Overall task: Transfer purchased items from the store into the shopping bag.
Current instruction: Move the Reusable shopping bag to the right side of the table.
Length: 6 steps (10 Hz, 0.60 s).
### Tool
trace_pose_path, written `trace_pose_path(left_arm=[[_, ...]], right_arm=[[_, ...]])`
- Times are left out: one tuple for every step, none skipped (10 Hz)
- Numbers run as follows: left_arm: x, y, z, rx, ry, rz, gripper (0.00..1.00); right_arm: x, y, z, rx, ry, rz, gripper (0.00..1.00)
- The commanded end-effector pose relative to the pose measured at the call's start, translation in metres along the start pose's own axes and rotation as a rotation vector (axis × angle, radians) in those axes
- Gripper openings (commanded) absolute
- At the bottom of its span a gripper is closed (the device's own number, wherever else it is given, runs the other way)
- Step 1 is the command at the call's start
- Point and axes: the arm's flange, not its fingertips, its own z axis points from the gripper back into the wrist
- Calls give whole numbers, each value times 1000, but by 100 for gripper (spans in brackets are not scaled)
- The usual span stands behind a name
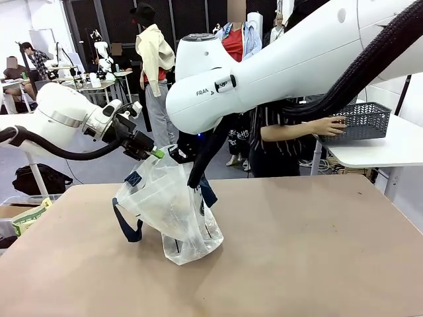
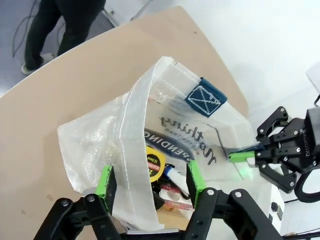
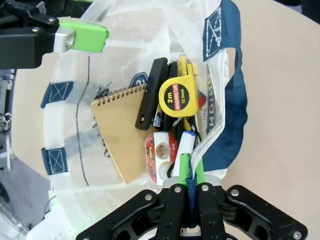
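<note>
The shopping bag stands on the tan table, its mouth held up. Inside it lie a yellow tape measure, a brown spiral notebook, a red tape pack and a black bar. My right gripper is shut on the bag's rim and its navy strap. My left gripper stands open at the opposite rim, and a strip of the plastic rim runs loose between its green pads. The store sits on a white side table at the far right, with a person's hand on it.
My right arm crosses the top of the front view. The table spreads wide to the right and in front of the bag. A black bag lies on the floor at the left. People stand behind the table.
</note>
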Motion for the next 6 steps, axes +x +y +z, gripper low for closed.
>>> trace_pose_path(left_arm=[[1,0,1,-68,-39,-33,74],[2,1,1,-95,-50,-32,74],[5,2,-2,-108,-44,-26,74],[7,3,-6,-137,-32,-28,74],[9,4,-10,-158,-20,-29,74],[11,5,-14,-179,-10,-26,74]], right_arm=[[10,9,-4,-57,-11,-13,0],[13,13,-6,-64,-8,-8,0],[15,18,-9,-70,-2,1,0],[17,25,-12,-83,4,13,0],[19,32,-14,-95,12,25,0],[21,38,-17,-109,17,35,0]])
